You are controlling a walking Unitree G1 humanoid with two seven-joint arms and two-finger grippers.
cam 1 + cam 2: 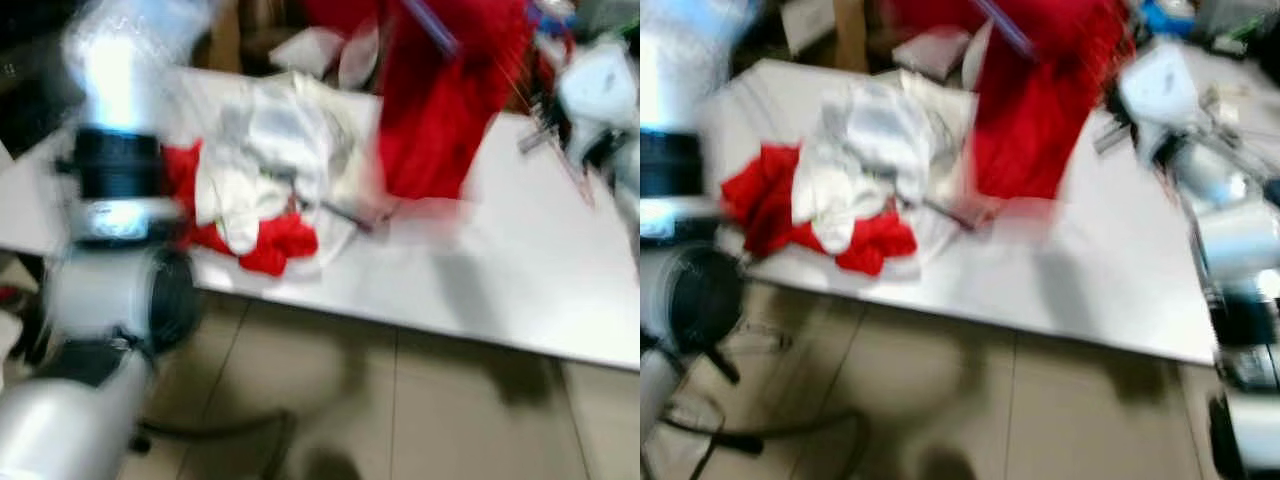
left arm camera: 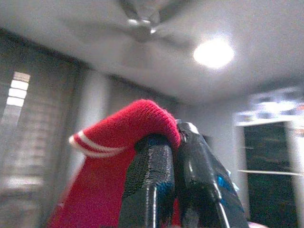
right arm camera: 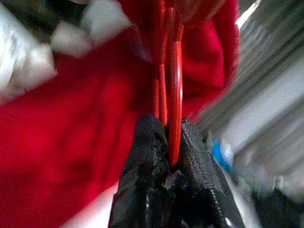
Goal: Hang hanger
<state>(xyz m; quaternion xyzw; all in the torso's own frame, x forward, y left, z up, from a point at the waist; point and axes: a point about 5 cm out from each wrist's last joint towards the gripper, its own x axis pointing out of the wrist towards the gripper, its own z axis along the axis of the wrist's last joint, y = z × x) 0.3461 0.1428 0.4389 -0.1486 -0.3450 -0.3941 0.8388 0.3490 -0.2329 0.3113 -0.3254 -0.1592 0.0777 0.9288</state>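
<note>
A red garment (image 1: pixel 440 90) hangs above the white table (image 1: pixel 520 260), held up from above. In the left wrist view my left gripper (image 2: pixel 173 130) is shut on a fold of this red knit garment (image 2: pixel 118 156), which has white stripes at its edge. In the right wrist view my right gripper (image 3: pixel 168 126) is shut on the thin red hanger (image 3: pixel 175 71), with the red cloth right behind it. My left arm (image 1: pixel 115 180) rises at the left and my right arm (image 1: pixel 1230 230) stands at the right. Both eye views are blurred.
A pile of white and red clothes (image 1: pixel 270 160) lies on the table's left half. Cluttered items (image 1: pixel 940 50) sit beyond the table's far edge. Tiled floor (image 1: pixel 400 400) with a dark cable (image 1: pixel 760 435) runs in front of the table.
</note>
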